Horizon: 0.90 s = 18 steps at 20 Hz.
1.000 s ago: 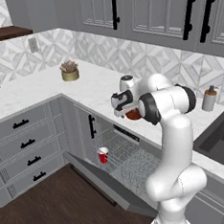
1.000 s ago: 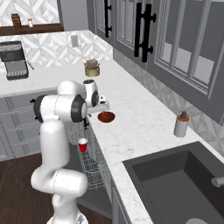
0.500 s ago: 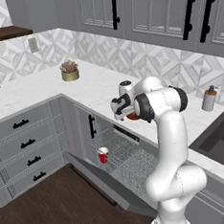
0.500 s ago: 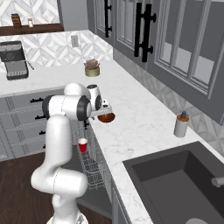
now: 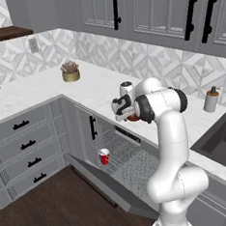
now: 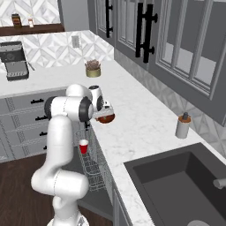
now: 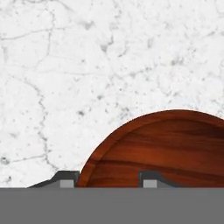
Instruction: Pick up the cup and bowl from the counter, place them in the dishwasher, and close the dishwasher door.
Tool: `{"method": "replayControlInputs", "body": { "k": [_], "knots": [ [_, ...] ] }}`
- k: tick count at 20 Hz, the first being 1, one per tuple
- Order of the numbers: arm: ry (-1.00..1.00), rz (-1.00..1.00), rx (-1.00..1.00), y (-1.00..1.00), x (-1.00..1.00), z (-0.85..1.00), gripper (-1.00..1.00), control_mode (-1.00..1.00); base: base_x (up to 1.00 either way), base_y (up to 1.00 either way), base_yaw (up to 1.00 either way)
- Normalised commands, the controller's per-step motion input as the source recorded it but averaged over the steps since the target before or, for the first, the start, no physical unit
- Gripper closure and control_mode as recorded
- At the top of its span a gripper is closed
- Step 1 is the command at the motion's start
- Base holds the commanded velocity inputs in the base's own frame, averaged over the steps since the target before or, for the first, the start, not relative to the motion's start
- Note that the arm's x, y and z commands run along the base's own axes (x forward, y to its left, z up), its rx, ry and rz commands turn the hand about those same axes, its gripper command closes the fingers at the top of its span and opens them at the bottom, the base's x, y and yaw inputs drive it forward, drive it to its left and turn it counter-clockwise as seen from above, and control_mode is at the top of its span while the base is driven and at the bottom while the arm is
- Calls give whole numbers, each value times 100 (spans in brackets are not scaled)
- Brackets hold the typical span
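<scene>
Straddling bowl (image 7: 162,151) rim, gripper (image 7: 107,179), cup (image 5: 104,156) racked

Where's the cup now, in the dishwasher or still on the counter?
In the dishwasher: the cup stands upright on the wire rack above the dropped-open door, clear of the counter.

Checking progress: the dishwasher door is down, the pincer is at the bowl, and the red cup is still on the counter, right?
Not quite. The cup stands in the dishwasher rack, as the left base view shows. The door is down and the pincer is at the bowl.
</scene>
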Motion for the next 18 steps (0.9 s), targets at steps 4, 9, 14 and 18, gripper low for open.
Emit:
{"method": "replayControlInputs", "body": {
  "k": [4, 9, 14, 18],
  "knots": [
    [-1, 0, 0, -7, 0, -2, 100, -100, 0, 0, 0],
    [-8, 0, 0, -21, -5, 1, 100, -100, 0, 0, 0],
    [-8, 2, 0, 7, -46, 5, 100, -100, 0, 0, 0],
    [-9, 0, 2, 24, -73, 38, 100, -100, 0, 0, 0]
  ]
}}
